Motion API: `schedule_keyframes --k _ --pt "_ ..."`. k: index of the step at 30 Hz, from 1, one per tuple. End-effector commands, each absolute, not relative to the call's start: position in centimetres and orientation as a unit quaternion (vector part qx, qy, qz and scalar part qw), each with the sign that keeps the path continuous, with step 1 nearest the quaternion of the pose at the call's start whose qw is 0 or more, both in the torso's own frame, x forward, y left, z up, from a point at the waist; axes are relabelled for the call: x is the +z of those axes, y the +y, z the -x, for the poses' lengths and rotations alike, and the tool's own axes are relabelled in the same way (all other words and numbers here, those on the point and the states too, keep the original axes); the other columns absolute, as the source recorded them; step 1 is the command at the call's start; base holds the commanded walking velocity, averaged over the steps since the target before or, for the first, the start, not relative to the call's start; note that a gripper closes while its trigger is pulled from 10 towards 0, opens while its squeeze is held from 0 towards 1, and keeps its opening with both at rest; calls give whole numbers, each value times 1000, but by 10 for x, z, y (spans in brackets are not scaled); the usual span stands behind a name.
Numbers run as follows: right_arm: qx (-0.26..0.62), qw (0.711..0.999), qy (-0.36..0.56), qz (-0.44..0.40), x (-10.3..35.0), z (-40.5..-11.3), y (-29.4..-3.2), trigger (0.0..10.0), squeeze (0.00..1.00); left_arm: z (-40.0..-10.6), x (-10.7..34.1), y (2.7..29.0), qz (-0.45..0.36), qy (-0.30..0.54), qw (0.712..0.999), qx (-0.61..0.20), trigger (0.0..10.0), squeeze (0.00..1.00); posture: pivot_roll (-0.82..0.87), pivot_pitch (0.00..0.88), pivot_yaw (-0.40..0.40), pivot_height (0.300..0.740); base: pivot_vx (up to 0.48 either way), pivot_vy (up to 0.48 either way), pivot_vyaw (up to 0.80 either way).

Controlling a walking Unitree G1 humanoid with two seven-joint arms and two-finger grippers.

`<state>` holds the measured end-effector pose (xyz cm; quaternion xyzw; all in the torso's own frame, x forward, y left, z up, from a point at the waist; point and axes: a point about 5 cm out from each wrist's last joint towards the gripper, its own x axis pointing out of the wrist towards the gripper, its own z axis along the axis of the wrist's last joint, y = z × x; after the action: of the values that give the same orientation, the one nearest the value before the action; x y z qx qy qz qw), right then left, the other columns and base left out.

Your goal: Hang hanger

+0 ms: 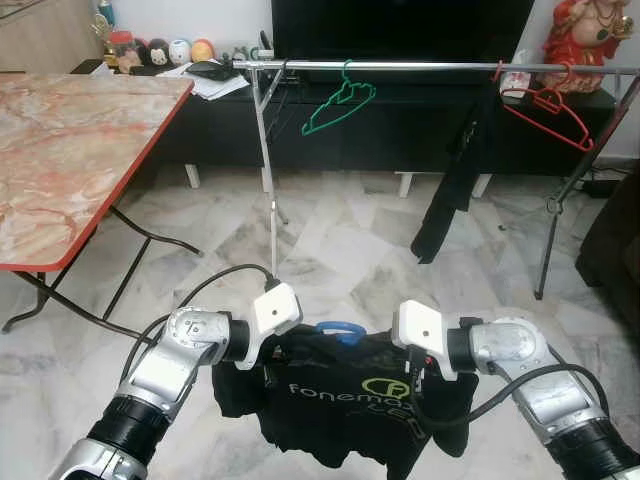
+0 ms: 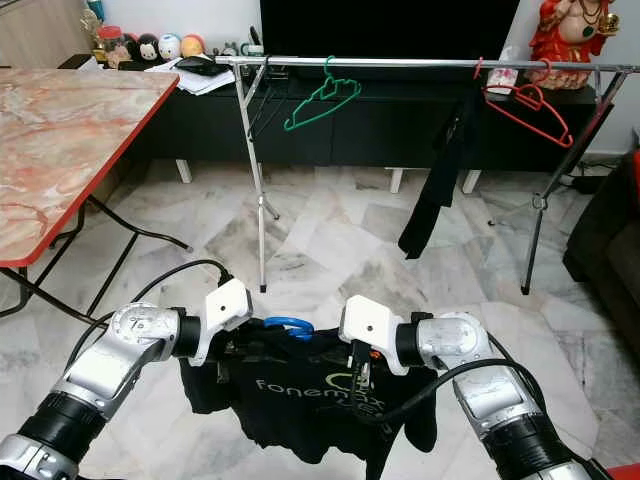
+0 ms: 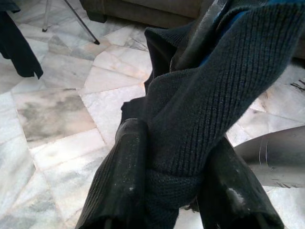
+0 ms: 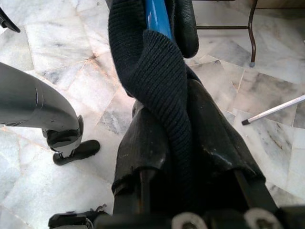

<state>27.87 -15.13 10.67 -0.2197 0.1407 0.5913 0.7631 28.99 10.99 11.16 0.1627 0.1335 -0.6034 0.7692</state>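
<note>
Marble floor point(image 1: 340, 240); rail point(image 1: 420, 66) ahead holds green hanger point(image 1: 340, 105), red hanger point(image 1: 548, 110)

Black shirt point(image 1: 345, 405) on blue hanger point(image 1: 338, 331), between both arms, clothes rail point(image 1: 420, 66) beyond

rail point(image 1: 420, 66): green hanger point(image 1: 340, 104), red hanger point(image 1: 548, 110), dark garment point(image 1: 452, 180)
floor point(image 1: 340, 240): rack legs, table point(image 1: 70, 150)

Marble floor point(image 1: 340, 240), red-edged marble-top table point(image 1: 70, 140) left, black TV cabinet point(image 1: 380, 130) behind.
</note>
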Motion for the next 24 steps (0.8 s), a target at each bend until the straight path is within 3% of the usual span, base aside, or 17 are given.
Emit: schedule_keyframes --k 1,2,3,4,5,6,7,24 --pt "581 774 125 216 113 -281 -152 10000 0 -286 117 104 -159 117 758 -622 0 0 -73 0 -11 740 0 0 0" --pt "582 774 128 215 112 -281 -152 10000 0 -286 117 104 -159 117 758 -621 0 0 -73 0 -11 740 0 0 0" --pt "583 773 130 214 112 -281 -152 10000 208 -286 117 105 -159 118 758 -621 0 0 -73 0 -11 740 0 0 0" --pt "582 774 130 213 112 -281 -152 10000 514 -286 117 104 -159 118 758 -621 0 0 -71 0 -13 740 0 0 0" --pt "582 774 130 212 112 -281 -152 10000 514 -286 117 104 -159 118 758 -621 0 0 -71 0 -13 740 0 0 0" --pt "581 775 131 211 112 -281 -152 10000 667 -286 117 104 -159 119 758 -621 0 0 -71 0 -13 740 0 0 0" --pt "581 775 131 211 112 -281 -153 10000 1000 -286 117 104 -159 119 758 -621 0 0 -71 0 -13 740 0 0 0" --pt "587 766 144 220 111 -277 -157 10000 1000 -290 113 110 -175 124 769 -603 0 0 -74 0 -16 740 0 0 0"
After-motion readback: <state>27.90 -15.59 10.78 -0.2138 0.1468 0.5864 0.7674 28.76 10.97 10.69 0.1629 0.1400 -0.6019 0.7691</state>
